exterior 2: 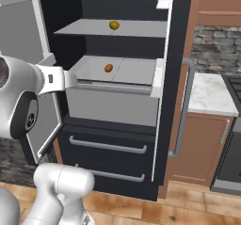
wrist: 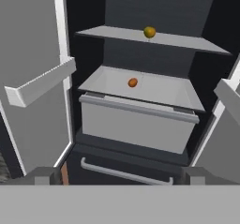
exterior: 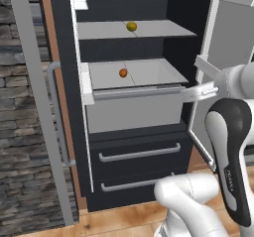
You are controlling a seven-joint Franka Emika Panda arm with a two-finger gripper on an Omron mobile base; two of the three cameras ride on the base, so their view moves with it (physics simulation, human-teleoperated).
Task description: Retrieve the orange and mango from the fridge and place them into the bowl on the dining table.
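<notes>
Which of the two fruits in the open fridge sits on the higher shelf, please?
The mango, the yellow-green one, lies on the upper shelf; the orange sits lower, on the shelf below.

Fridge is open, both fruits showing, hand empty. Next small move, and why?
Probably ease the open hand forward and down toward the orange on the lower shelf of the fridge. The hand sits back from the fridge, holding nothing. The orange lies lower and nearer than the mango on the shelf above, so it looks the easier first pick.

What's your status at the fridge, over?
Gripper open, empty. Fridge doors open; mango on upper shelf, orange on the shelf below. Nothing blocking either fruit.
</notes>
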